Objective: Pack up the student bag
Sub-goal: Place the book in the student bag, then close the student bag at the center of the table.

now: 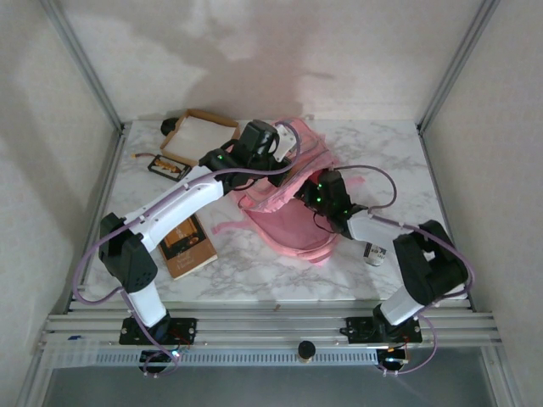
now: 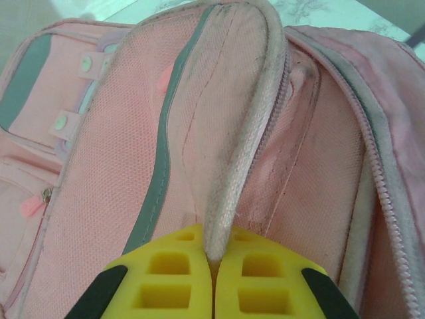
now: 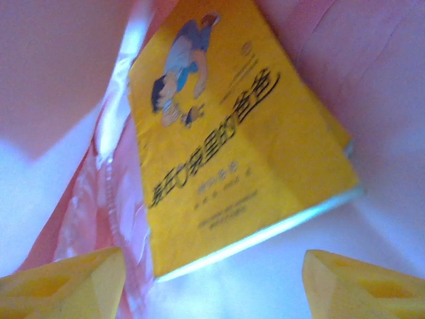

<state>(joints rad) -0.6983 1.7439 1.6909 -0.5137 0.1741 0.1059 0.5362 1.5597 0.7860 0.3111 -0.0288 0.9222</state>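
- Left end effector [image 2: 214, 264] pinches the pink fabric student bag's [image 1: 293, 229] rim.
- Inside the bag, right end effector [image 3: 212, 286] (wide, empty) faces a yellow paperback book [image 3: 226, 153] lying lengthwise just ahead.

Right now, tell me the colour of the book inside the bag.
The book is yellow; right wrist view.

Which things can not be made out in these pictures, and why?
- Top view: the inside of the student bag is hidden by its own fabric.
- Top view: the small object beside the bag is too small to name.
- Right wrist view: the yellow book is blurred; its small print is unreadable, its top cut by the edge.
- Left wrist view: the flap held by the left gripper hides the bag's inside.
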